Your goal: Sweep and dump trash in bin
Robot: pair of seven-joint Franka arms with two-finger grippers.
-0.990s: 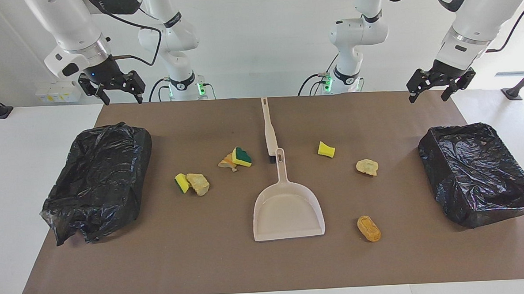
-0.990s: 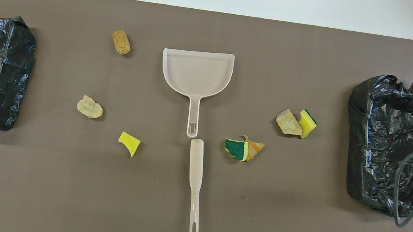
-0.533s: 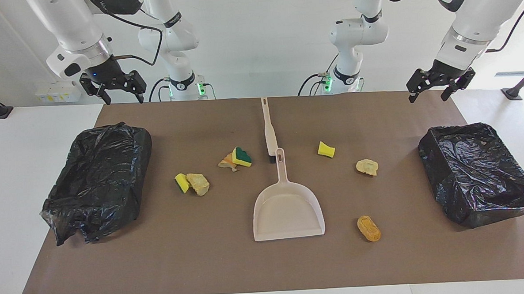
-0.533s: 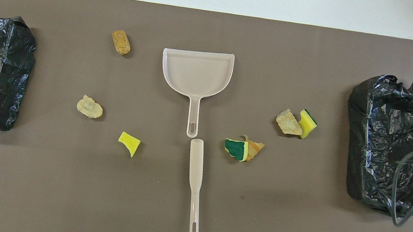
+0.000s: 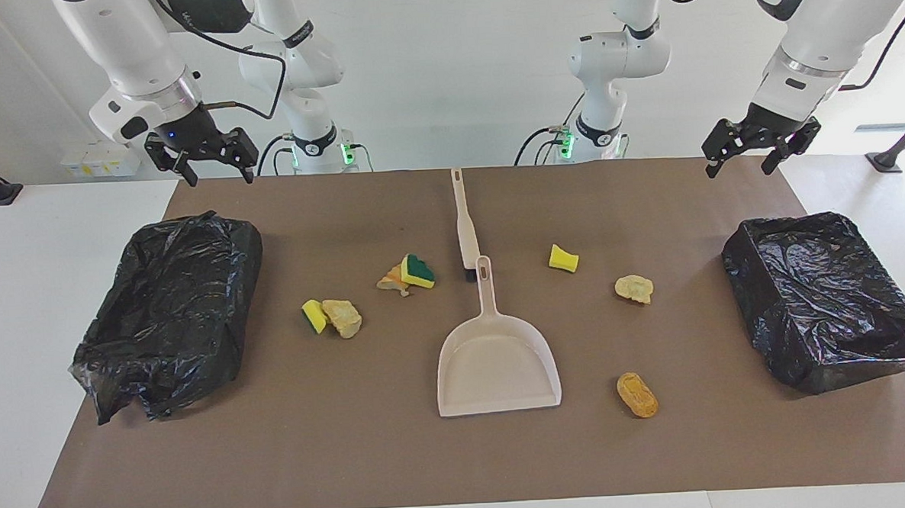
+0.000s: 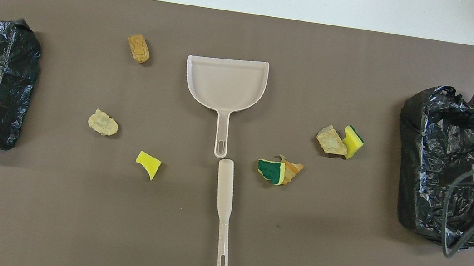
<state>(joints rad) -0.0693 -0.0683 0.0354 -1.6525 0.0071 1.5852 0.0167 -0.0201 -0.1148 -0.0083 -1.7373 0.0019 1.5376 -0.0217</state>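
As things stand: left hand (image 5: 740,166) and right hand (image 5: 218,172) both open, empty, raised over the two black-bagged bins.
Trash (image 5: 563,258): about seven scraps lying around the dustpan (image 5: 497,363), none in a bin (image 5: 172,312).
Advice: probably grasp the brush (image 5: 464,223) by its thin handle, steady the dustpan, sweep gently.

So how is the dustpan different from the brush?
The dustpan has a wide flat scoop with a short handle; the brush is one long thin stick. The dustpan lies farther from the robots, the brush nearer. The dustpan's handle points toward the robots, the brush's head toward the dustpan, so they almost meet end to end. Both are beige, lie flat on the brown mat, and no gripper holds them.
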